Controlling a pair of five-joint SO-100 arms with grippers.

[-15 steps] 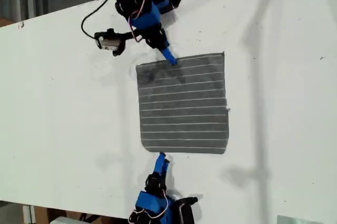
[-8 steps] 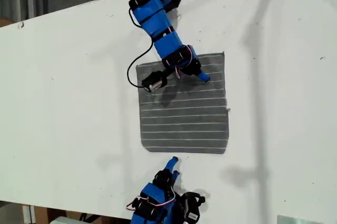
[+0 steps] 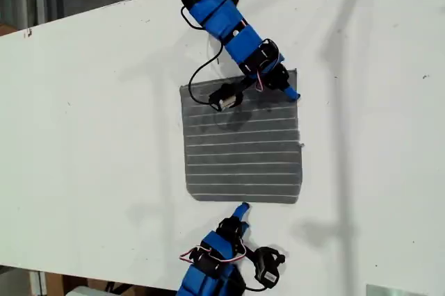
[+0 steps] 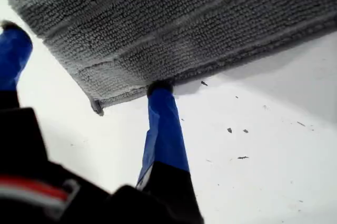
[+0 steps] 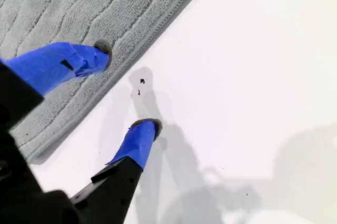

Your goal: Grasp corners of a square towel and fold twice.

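Exterior view: the grey striped towel [image 3: 243, 150] lies flat, mid-table, on the white table [image 3: 90, 136]. My second gripper [image 3: 290, 93] reaches across its far edge near a corner [image 3: 295, 72], partly hiding it. My first gripper [image 3: 241, 208] sits just off the near edge.

First wrist view: blue fingers [image 4: 163, 129] apart, one tip at the looped pile's hem (pointed corner [image 4: 97, 105] nearby).

Second wrist view: fingers [image 5: 58, 63] spread, one on the ribbed cloth [image 5: 63, 8], one on bare table [image 5: 253, 50].
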